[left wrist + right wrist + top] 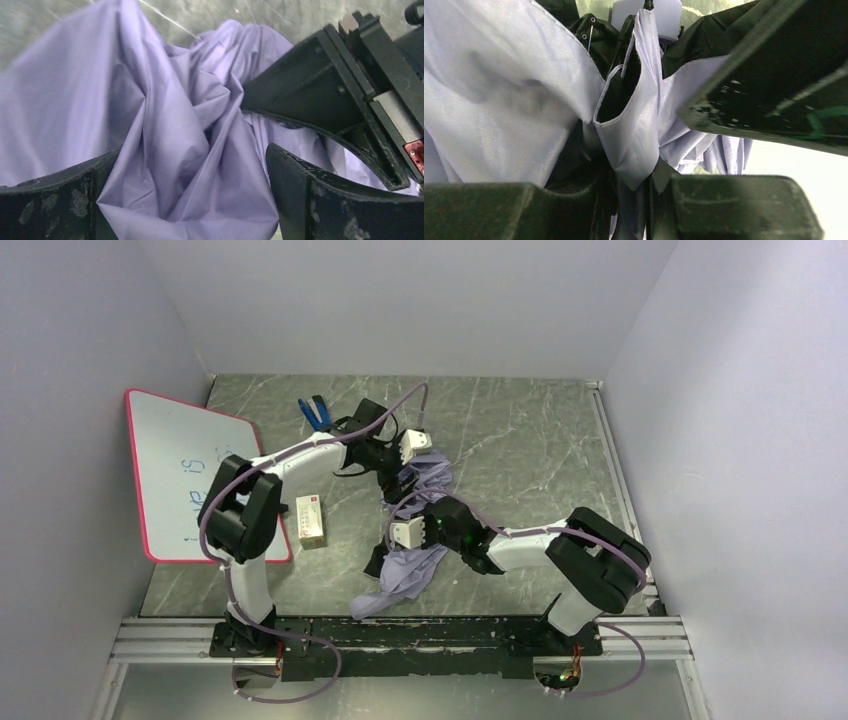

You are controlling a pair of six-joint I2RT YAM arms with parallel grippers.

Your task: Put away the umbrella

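**Trainee:** Which step is in hand?

**Instructor:** Gathering the canopy, by my reading. The umbrella (405,575) lies collapsed but unrolled at the middle of the tabletop (520,440), between the two arms. Its lavender fabric is loose and crumpled. No strap is fastened that I can see.

**Trainee:** State of each tool?

**Instructor:** The left tool (194,150) stands wide apart. Fabric bulges between its fingers, but nothing is pinched. The right tool (634,185) is drawn narrow, clamped on a fold of fabric with the thin black shaft running through the gap.

**Trainee:** What does the next move call for?

**Instructor:** Probably a fresh left grip on the loose folds just after the right lets go. The two tools sit nearly touching, so approach slowly and avoid finger-to-finger contact.

**Trainee:** Clearance?

**Instructor:** There is open room toward the far and right side of the tabletop. On the left, note the small box (310,520) near the left arm and the whiteboard (190,475) beyond it. A blue-handled item (315,412) lies at the far left. Walls close in three sides.
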